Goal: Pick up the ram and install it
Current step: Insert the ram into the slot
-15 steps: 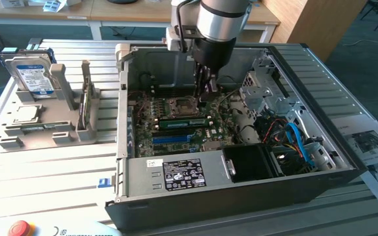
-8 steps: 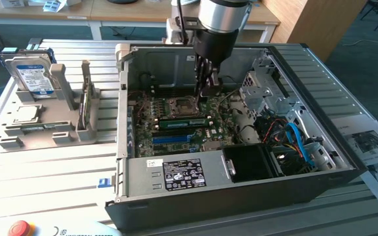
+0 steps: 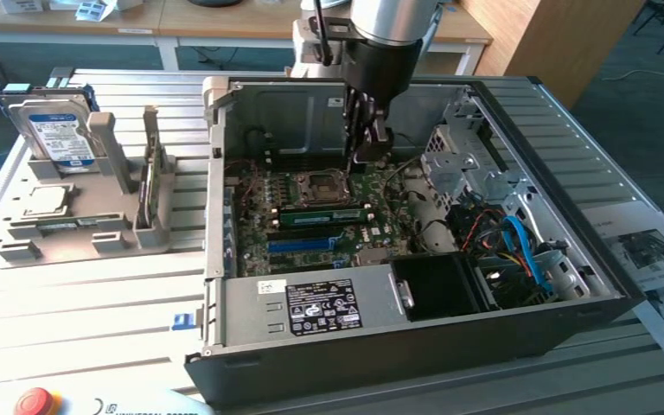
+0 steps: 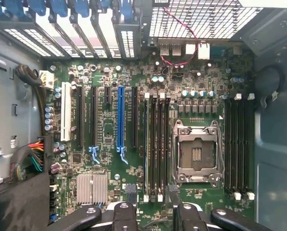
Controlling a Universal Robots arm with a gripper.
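The ram (image 3: 321,217) is a long green stick seated in a memory slot on the motherboard, between the CPU socket (image 3: 315,184) and the blue expansion slot. In the wrist view its thin top edge (image 4: 146,144) runs along the slot farthest from the empty socket (image 4: 197,154). My gripper (image 3: 367,156) hangs inside the open computer case, just above the board and slightly beyond the socket. Its dark fingers (image 4: 121,215) stand apart over the memory slots with nothing between them. The gripper (image 4: 153,215) is open and not touching the ram.
A grey holder (image 3: 79,220) at the exterior view's left carries a blue-labelled hard drive (image 3: 58,130) and a small silver processor chip (image 3: 46,201). Case walls, the drive cage (image 3: 465,164), cables (image 3: 517,242) and the power supply (image 3: 309,304) surround the board.
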